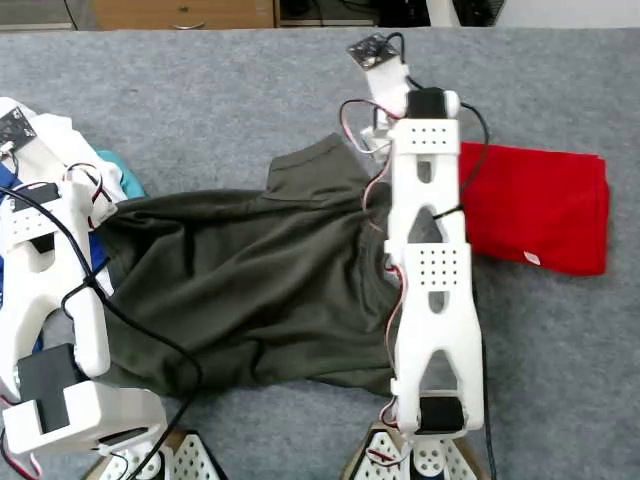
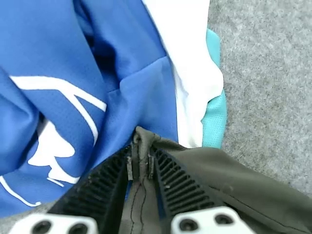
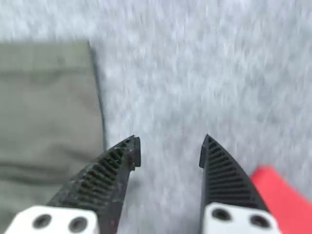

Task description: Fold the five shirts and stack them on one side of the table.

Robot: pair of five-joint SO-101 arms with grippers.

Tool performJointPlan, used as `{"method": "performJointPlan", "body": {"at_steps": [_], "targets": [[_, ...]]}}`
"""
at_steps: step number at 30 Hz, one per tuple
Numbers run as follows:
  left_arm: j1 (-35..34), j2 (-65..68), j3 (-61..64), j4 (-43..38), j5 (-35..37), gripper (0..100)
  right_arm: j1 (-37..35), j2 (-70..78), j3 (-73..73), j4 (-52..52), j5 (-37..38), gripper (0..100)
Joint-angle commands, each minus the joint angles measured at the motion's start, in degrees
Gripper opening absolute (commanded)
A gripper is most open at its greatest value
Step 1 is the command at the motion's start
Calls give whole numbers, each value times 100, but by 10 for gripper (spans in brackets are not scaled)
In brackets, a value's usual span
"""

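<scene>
A dark olive shirt (image 1: 250, 280) lies spread and rumpled across the middle of the grey table cover (image 1: 200, 90). My left gripper (image 2: 140, 161) is shut on a pinched edge of the olive shirt (image 2: 234, 185), at the shirt's left side, just above a blue shirt (image 2: 58, 73). My right gripper (image 3: 168, 146) is open above bare cover, between the olive shirt's edge (image 3: 44, 97) and a red shirt's corner (image 3: 278, 190). The red shirt (image 1: 540, 205) lies folded at the right. The right arm (image 1: 430, 250) stretches over the olive shirt's right side.
A heap of shirts sits at the left edge: blue, white (image 2: 190, 58) and teal (image 2: 214, 117), with the teal one (image 1: 120, 170) peeking out beside the left arm (image 1: 50, 290). Bare cover lies along the far side and the front right.
</scene>
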Motion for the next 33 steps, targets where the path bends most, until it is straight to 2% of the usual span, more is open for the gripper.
{"method": "performJointPlan", "body": {"at_steps": [1, 8, 13, 24, 33], "targets": [[-53, -189, -62, -97, -35, 19, -277, -470, 295, -976, -53, 216], [-44, -189, -53, -97, -35, 19, -752, -462, 1033, -2488, -62, 214], [-44, -189, -53, -97, -44, 19, -778, -462, 1684, -3209, -62, 214], [-44, 382, -167, -360, -26, 19, -752, -505, 2062, -3226, -114, 213], [-53, 558, -325, -334, -26, 19, -690, -462, 268, -2312, -993, 215]]}}
